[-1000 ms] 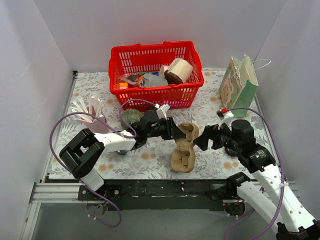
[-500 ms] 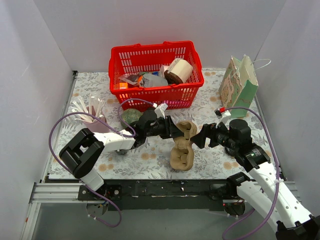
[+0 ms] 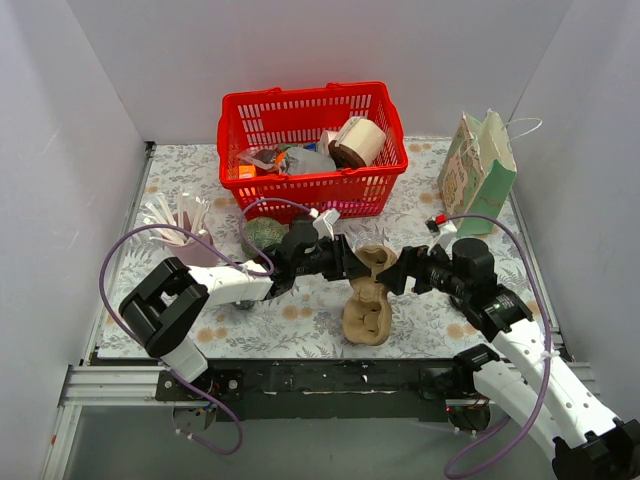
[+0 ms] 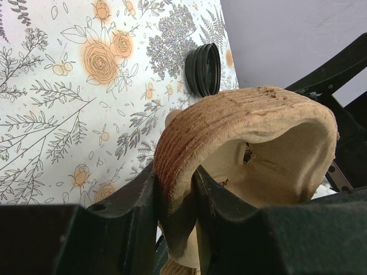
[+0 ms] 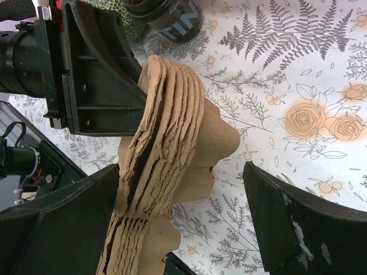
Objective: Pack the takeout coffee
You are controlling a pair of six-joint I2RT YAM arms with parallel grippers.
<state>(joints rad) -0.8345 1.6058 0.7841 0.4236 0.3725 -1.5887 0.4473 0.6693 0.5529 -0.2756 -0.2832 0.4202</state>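
Floral-cloth tabletop (image 3: 420,210) noted as the carrying surface. A red basket (image 3: 300,97) of mixed goods is set at the far edge, about centre. A paper gift bag (image 3: 480,160) is stood at the far right corner. A cup of white sticks (image 3: 180,225) is placed by the left edge. The stack of pulp cup carriers (image 3: 368,295) is found at mid-table toward the near edge. It is held on end, with its long axis run from the grip down toward the near edge. Whether its lower end is rested on the cloth cannot be told. The left gripper (image 4: 175,195) is reached in from the left and is clenched on the rim of the stack's upper lobe, the layered edge pinched between the jaws. The right gripper (image 5: 183,195) is brought in from the right at the same height, its jaws spread wide and nothing held. The upper lobe is bracketed between its two fingers. One finger is seen just beside the layered edge, contact not resolvable; the other is well apart across bare cloth. The stack is thus judged to lie directly ahead of the right claw, face-on, so a closing pinch to peel off a layer is judged the likely next call. A black lid (image 4: 203,70) is noted on the cloth beyond the stack.
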